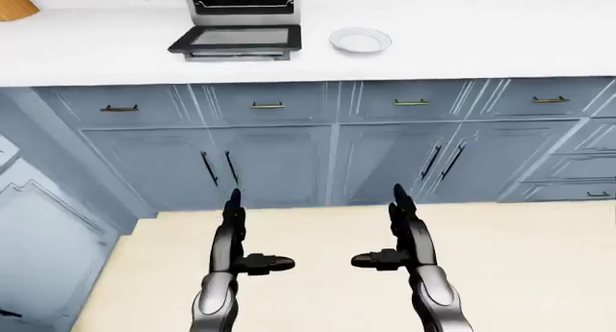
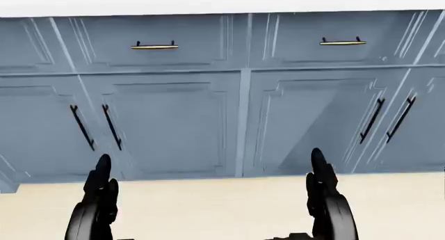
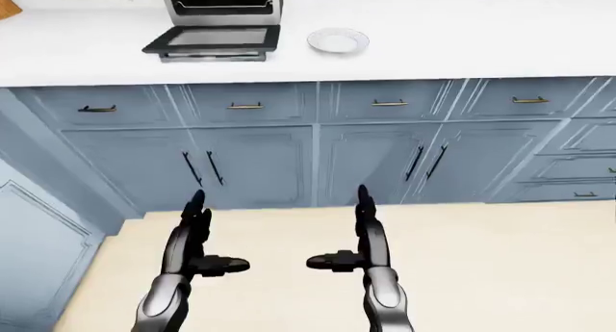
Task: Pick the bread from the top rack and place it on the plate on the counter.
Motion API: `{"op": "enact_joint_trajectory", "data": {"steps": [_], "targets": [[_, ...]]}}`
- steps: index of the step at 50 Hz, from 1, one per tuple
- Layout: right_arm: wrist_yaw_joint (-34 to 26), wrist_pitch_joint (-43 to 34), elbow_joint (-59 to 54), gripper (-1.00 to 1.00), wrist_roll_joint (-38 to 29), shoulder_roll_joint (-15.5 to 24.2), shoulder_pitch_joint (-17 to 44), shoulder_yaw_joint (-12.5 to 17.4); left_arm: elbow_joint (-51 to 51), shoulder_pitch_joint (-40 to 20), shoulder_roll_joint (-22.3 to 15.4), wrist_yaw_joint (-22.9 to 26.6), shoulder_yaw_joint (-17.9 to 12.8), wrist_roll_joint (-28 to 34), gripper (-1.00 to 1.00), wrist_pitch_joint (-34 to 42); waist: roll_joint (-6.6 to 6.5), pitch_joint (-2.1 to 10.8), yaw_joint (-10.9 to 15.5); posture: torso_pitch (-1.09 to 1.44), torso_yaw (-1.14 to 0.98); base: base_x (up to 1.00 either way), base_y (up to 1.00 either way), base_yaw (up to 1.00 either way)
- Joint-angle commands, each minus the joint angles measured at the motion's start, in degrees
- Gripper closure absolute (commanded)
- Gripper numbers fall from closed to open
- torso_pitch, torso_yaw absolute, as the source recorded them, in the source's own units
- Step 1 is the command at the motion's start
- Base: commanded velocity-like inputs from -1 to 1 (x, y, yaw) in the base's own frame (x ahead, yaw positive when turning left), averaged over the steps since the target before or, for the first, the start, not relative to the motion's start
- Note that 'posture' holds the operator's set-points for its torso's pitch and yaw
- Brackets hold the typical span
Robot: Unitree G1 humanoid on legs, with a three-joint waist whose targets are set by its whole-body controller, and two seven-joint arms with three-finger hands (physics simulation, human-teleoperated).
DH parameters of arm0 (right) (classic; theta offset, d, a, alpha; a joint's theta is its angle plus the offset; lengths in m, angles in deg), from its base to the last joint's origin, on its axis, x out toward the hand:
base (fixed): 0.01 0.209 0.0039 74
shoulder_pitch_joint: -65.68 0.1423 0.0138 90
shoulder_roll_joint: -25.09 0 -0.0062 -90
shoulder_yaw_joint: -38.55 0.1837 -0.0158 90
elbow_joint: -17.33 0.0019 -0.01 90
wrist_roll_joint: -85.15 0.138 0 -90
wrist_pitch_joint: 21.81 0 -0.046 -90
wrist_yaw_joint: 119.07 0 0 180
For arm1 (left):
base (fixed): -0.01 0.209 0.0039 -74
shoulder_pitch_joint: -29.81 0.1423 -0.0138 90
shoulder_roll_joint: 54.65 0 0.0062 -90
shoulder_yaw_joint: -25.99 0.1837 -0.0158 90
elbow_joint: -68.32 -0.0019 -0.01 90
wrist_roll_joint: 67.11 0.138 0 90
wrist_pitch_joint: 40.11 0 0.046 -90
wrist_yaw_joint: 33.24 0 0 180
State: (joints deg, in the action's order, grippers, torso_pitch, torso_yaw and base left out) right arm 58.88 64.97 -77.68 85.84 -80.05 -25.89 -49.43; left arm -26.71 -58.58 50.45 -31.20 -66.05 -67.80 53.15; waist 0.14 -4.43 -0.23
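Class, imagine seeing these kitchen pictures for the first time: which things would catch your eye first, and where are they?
Two dark hands, left hand and right hand, rise open and empty at the bottom of the left-eye view, over the pale floor. Above the blue cabinets, the white counter carries a toaster oven with its door down and a white plate to its right.

The head view shows blue cabinet doors (image 2: 173,125) with black handles (drawers above have brass ones), and both hands, left hand (image 2: 97,198) and right hand (image 2: 327,198), over the cream floor (image 2: 208,208).
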Motion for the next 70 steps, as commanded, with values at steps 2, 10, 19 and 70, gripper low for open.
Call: {"op": "enact_joint_trajectory", "data": {"steps": [2,10,19,70], "targets": [[0.3,2.0,7.2,-1.0,-1.2,0.4,1.3,-0.3,8.4,-1.2,-0.6,0.5,-0.1,0.4,-1.0,-0.5,0.41,2.07,0.2,0.0,0.0,0.0,0.0,0.0],[2.6,-2.0,8.6,-1.0,-1.7,0.1,7.3,0.2,12.3,-3.9,-1.6,1.3,-1.1,1.6,-1.0,4.3,0.22,4.37,0.4,0.0,0.0,0.0,0.0,0.0],[3.1,-12.8,17.9,-1.0,0.2,1.7,15.9,1.3,21.1,-11.8,-5.5,4.1,-4.9,3.2,-1.0,16.6,-0.05,5.22,0.5,0.0,0.0,0.0,0.0,0.0],[14.4,-41.9,39.1,-1.0,18.5,12.0,43.5,7.6,38.5,-45.9,-26.4,14.3,-11.8,7.1,-1.0,52.5,-2.94,1.32,-0.3,0.0,0.0,0.41,0.08,0.0]]}}
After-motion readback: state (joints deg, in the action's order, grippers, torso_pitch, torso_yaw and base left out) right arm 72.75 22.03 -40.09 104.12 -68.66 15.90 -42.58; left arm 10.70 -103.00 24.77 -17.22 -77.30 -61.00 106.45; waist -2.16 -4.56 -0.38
